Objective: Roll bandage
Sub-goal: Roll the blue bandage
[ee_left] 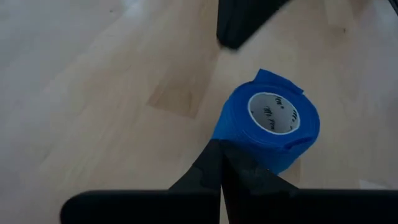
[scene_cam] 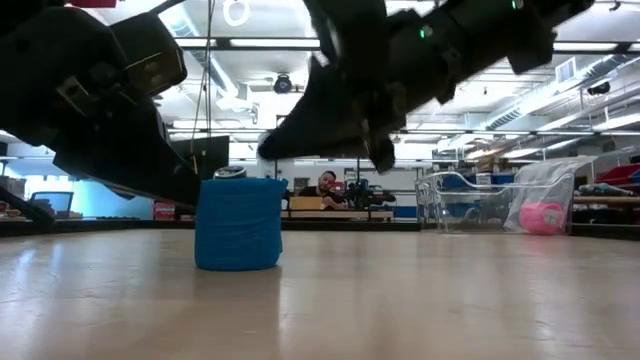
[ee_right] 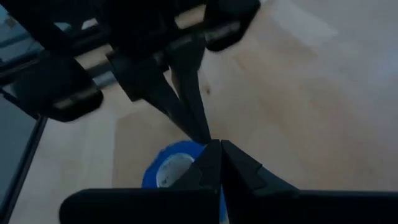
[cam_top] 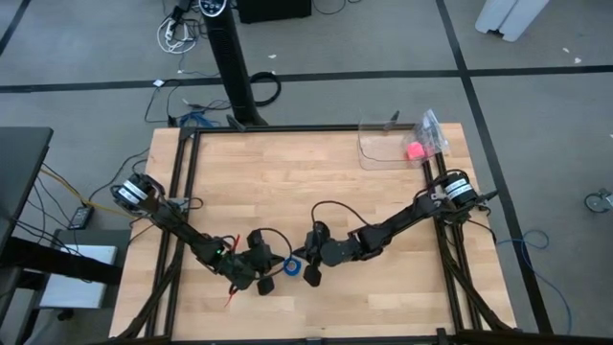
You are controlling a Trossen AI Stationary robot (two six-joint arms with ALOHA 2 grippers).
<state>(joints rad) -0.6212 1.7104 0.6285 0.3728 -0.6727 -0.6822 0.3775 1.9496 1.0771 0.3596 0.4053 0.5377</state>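
Left gripper [cam_top: 271, 280] shut, empty, I see it at bandage's [cam_top: 290, 263] 10 o'clock | right gripper [cam_top: 311, 274] shut, empty, 1 o'clock | bandage coiled, upright.

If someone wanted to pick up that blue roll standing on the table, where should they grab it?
Probably from above, pinching the blue bandage across its outer wall. It stands upright on end, hollow white core facing up, with both shut tools crowding its sides; squeeze gently, since the cloth is soft.

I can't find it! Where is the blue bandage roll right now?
In the high view the bandage stands coiled on the table's near middle, between the shut left end effector and right end effector.
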